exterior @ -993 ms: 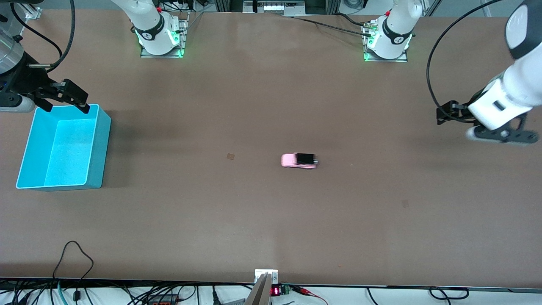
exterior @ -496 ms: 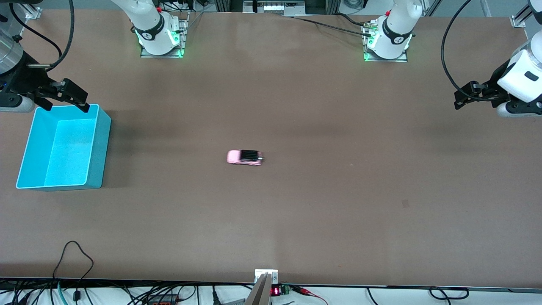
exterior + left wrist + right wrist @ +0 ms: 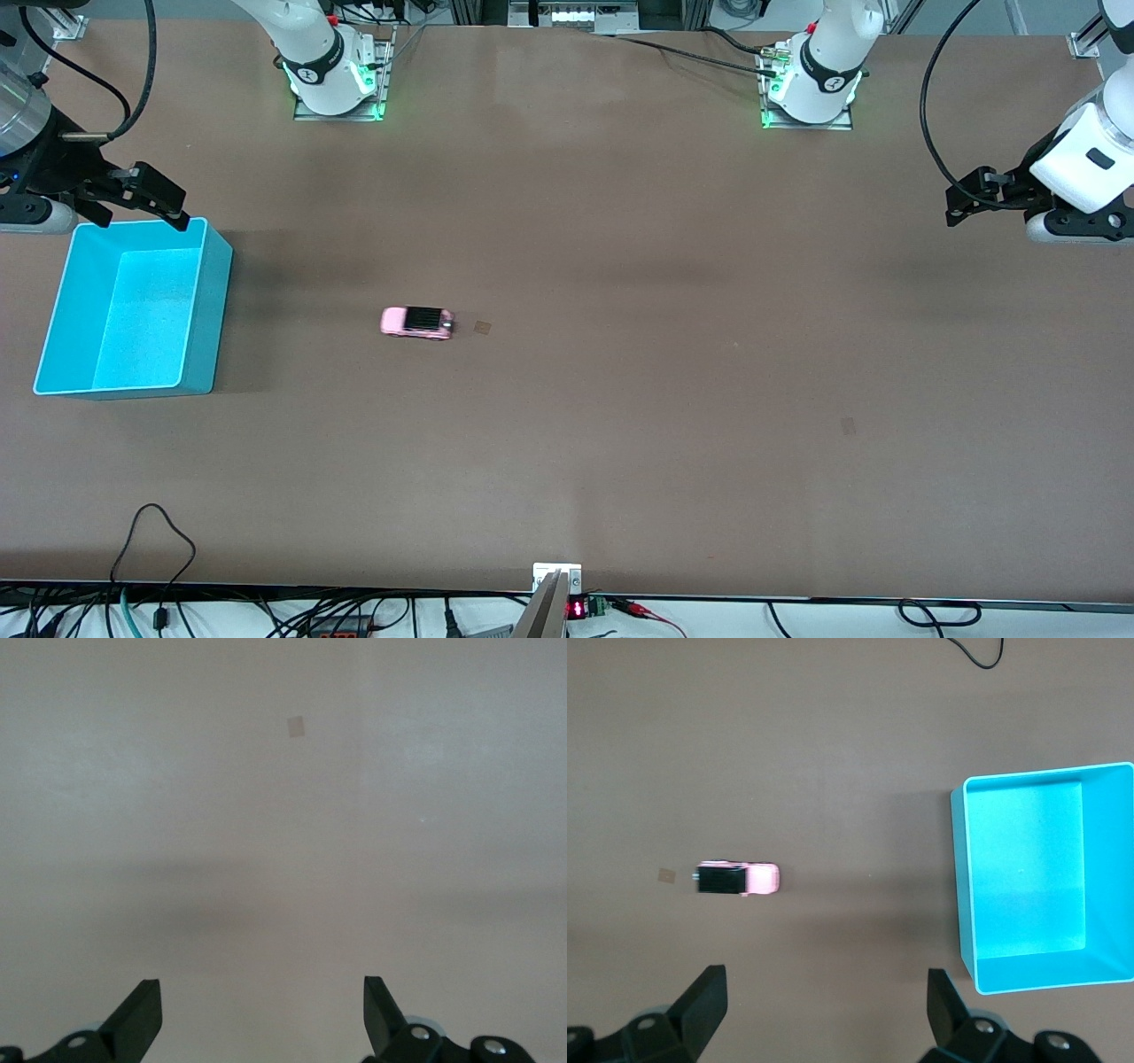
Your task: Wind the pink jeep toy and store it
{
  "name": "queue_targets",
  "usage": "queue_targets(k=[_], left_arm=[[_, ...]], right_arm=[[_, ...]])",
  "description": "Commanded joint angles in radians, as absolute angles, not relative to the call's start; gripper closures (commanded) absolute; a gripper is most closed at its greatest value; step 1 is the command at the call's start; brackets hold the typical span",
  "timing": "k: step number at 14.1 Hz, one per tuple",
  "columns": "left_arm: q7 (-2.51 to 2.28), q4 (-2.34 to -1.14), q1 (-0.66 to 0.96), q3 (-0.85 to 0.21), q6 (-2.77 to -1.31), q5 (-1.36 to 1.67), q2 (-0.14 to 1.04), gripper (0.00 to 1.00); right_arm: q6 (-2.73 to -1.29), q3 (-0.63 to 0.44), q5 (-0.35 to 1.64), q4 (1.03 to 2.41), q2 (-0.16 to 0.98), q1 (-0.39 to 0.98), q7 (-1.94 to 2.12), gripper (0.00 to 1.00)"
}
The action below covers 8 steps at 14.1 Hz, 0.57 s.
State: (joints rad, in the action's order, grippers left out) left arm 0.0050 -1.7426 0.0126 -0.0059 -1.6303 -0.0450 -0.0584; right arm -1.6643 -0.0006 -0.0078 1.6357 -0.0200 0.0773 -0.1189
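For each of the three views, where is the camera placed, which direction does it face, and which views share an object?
Front view: high across the table, facing both arm bases; shows left gripper and right gripper.
Left wrist view: looks down at the bare brown table; own open fingertips show.
Right wrist view: looks down at the small pink jeep toy and the turquoise plastic bin; own fingertips show.
Shared: front and right wrist views both show jeep and bin.

Matt brown table (image 3: 620, 443), glossy turquoise plastic bin (image 3: 202, 301), smooth pink plastic jeep (image 3: 416, 322), matt black roof.
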Motion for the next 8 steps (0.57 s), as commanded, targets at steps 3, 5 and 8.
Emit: queue_targets(k=[3,5,8], left_arm=[[0.029,-1.744,0.021,0.005,-1.621,-0.031,-0.066,0.00],[0.029,-1.744,0.021,0.003,-1.621,-0.031,-0.066,0.00],[0.029,-1.744,0.021,0.003,-1.621,-0.031,-0.066,0.00]], right_arm=[[-1.643,-0.002,-0.021,1.624,-0.012,0.071,-0.106,0.00],[-1.632,0.002,-0.021,1.626,-0.005,0.071,-0.103,0.00],[-1.589,0.008,-0.021,1.635,0.008,0.071,-0.024,0.00]])
